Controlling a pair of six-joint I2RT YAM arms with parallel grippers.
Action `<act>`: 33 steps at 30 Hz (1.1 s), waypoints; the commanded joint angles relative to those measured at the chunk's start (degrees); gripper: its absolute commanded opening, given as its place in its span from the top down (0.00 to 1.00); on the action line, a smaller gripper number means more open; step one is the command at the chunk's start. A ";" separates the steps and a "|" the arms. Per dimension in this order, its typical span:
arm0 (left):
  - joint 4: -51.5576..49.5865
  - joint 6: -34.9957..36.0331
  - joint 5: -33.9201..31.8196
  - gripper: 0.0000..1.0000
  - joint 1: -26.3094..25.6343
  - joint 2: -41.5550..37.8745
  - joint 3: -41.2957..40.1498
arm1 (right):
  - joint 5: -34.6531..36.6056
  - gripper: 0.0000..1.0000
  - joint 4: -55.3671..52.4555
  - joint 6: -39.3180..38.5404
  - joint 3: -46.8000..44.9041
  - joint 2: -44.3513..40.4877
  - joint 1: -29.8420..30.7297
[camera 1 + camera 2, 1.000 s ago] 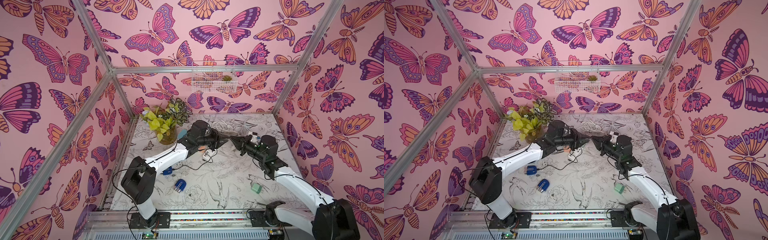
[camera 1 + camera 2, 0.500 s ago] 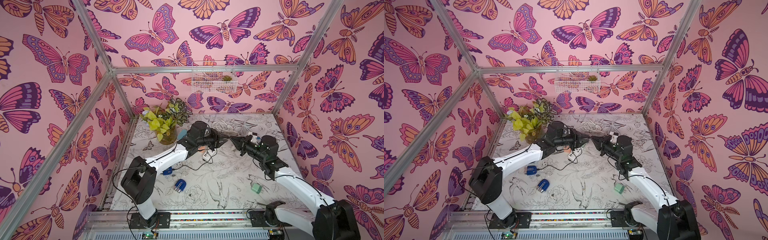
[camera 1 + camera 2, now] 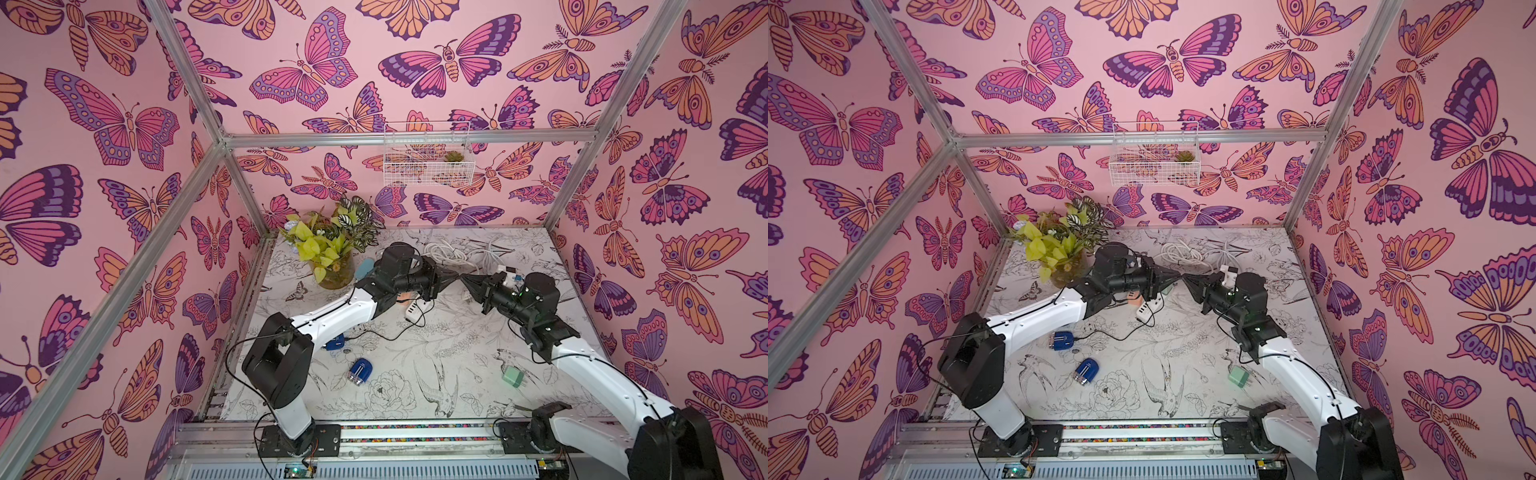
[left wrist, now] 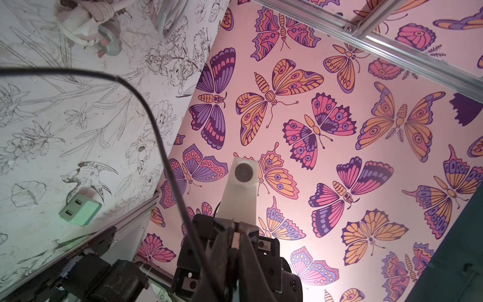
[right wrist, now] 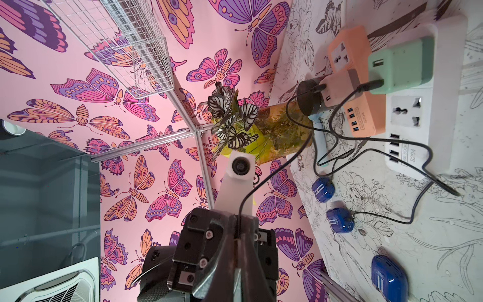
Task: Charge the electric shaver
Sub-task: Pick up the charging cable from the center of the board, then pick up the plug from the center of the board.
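Evidently mid-task. Both arms were raised over the table (image 3: 465, 353), with their tips meeting nose to nose just toward 12 o'clock from centre.

Right gripper (image 3: 464, 277): jaws pressed together, pinching a thin black cable (image 5: 264, 179) that ran out of the seam toward the power strip (image 5: 428, 109).

Left gripper (image 3: 455, 275): jaws pressed together at the same spot. Whether it also nipped the cable could not be told.

Blue shaver (image 3: 336, 343): lay flat on the table at about 8 o'clock, well apart from both grippers. A black lead reached its end, but whether that lead was seated in a port was too small to tell. A second shaver (image 3: 360, 371) lay near it toward 7 o'clock with no lead.

Power strip: sat at centre, partly under the left arm. A green charger (image 5: 402, 68) sat on it and an orange socket block (image 5: 366, 115) lay beside it, each with a black lead plugged in. Which of these fed the held cable could not be traced. A spare charger (image 3: 512, 377) lay loose at 4 o'clock, and the plant (image 3: 328, 249) stood at 10 o'clock.

Progress, as judged:
- Done: the supply side looked ready and the cable was lifted and in hand.
- Left: carry the free end down to the shaver, line it up with the port and push it home. Nobody was holding the shaver, so it would likely slide unless one gripper steadied it.
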 commanded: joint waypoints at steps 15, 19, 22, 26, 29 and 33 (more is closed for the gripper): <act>-2.34 1.90 -2.87 1.00 0.71 -8.65 -9.06 | 8.98 0.54 -32.06 -8.28 7.65 -6.29 0.20; -7.45 3.87 -3.47 1.00 2.04 -12.37 -10.27 | 15.65 0.45 -53.05 -11.01 13.74 -6.65 0.15; -13.18 6.11 -4.99 1.00 3.35 -16.10 -10.95 | 20.91 0.44 -67.79 -10.10 16.00 -6.52 -0.13; -22.03 9.76 -7.89 1.00 5.15 -20.97 -10.41 | 25.05 0.42 -83.06 -7.95 15.95 -5.39 -2.57; -27.49 12.43 -10.42 1.00 6.09 -23.83 -9.72 | 25.16 0.41 -86.21 -4.96 12.54 -5.13 -5.00; -28.38 12.92 -10.17 1.00 6.76 -24.29 -10.22 | 23.44 0.39 -81.05 -0.37 5.94 -5.52 -7.49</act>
